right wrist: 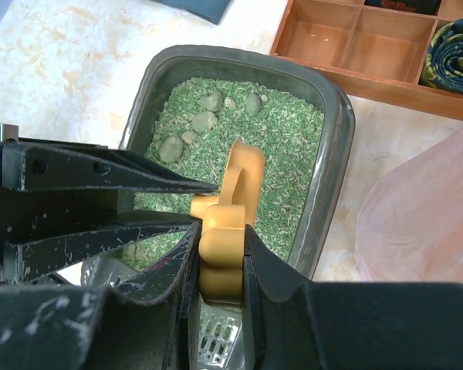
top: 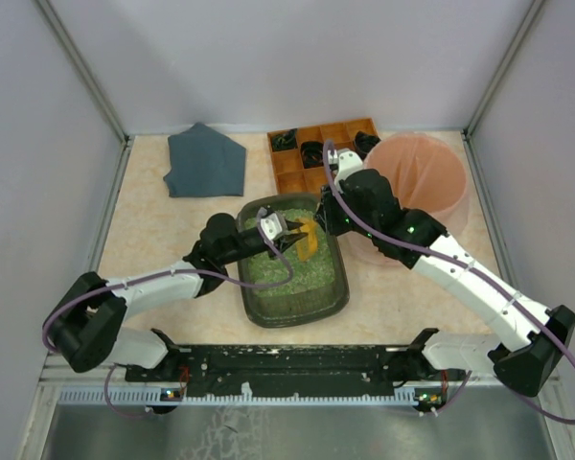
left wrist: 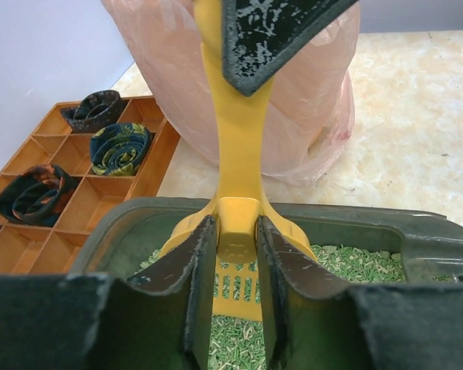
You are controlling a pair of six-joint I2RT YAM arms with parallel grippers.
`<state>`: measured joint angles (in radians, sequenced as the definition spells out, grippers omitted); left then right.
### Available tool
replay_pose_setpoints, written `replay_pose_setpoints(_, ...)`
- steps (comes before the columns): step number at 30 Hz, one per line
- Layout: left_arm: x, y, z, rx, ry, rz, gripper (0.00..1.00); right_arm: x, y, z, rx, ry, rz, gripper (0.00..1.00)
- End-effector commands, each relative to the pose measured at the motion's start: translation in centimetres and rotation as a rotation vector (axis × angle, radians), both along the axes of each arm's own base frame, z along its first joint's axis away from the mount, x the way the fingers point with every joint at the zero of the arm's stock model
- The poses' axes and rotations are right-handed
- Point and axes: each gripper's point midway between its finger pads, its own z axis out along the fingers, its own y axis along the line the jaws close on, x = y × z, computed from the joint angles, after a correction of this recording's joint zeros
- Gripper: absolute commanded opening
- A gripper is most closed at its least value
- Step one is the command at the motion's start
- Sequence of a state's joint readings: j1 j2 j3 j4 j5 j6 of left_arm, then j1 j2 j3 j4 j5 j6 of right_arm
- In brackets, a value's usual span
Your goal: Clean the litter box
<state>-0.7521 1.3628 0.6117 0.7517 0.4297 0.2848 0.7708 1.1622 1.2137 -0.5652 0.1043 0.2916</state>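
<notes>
The litter box (top: 297,309) is a dark grey-green tray of green litter at the table's middle. It also shows in the left wrist view (left wrist: 417,231) and the right wrist view (right wrist: 336,154). A yellow slotted scoop (top: 307,240) stands over its far right part. My left gripper (left wrist: 235,239) is closing on the scoop's neck (left wrist: 235,154) just above the slotted blade. My right gripper (right wrist: 222,247) is shut on the scoop's handle (right wrist: 243,166). Several grey-green clumps (right wrist: 204,119) lie on the litter at the far end.
A round pink bag-lined bin (top: 422,177) stands right of the litter box, close behind the scoop (left wrist: 309,100). An orange-brown wooden compartment tray (top: 311,158) with rolled dark items is behind the box. A dark blue-grey cloth (top: 206,160) lies at the back left.
</notes>
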Motion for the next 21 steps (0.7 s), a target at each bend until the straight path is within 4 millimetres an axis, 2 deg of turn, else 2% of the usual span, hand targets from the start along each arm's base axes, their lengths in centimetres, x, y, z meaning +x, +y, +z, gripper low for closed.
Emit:
replay_pose_setpoints(1,-0.1,-0.9,1.0,-0.008,-0.027,-0.035,0.27,-0.1,0.7,3.8,0.095,-0.073,0.010,0.00)
replay_pose_setpoints(4,-0.1,-0.9,0.9,-0.006,-0.024,-0.034,0.15,0.0,0.6,3.6,0.094,-0.071,-0.001,0.00)
replay_pose_setpoints(5,0.0,-0.8,0.8,-0.004,-0.021,-0.030,0.13,0.1,0.5,3.5,0.096,-0.073,-0.014,0.03)
replay_pose_setpoints(11,-0.4,-0.6,0.7,-0.022,0.021,-0.023,0.01,0.4,-0.8,3.0,0.167,-0.111,-0.108,0.34)
replay_pose_setpoints(16,-1.1,-0.7,0.9,-0.050,0.050,-0.050,0.00,0.2,-0.9,2.7,0.293,-0.158,-0.133,0.41)
replay_pose_setpoints(21,-1.5,-1.0,0.9,-0.056,0.052,-0.077,0.00,0.2,-0.3,2.5,0.351,-0.174,-0.119,0.44)
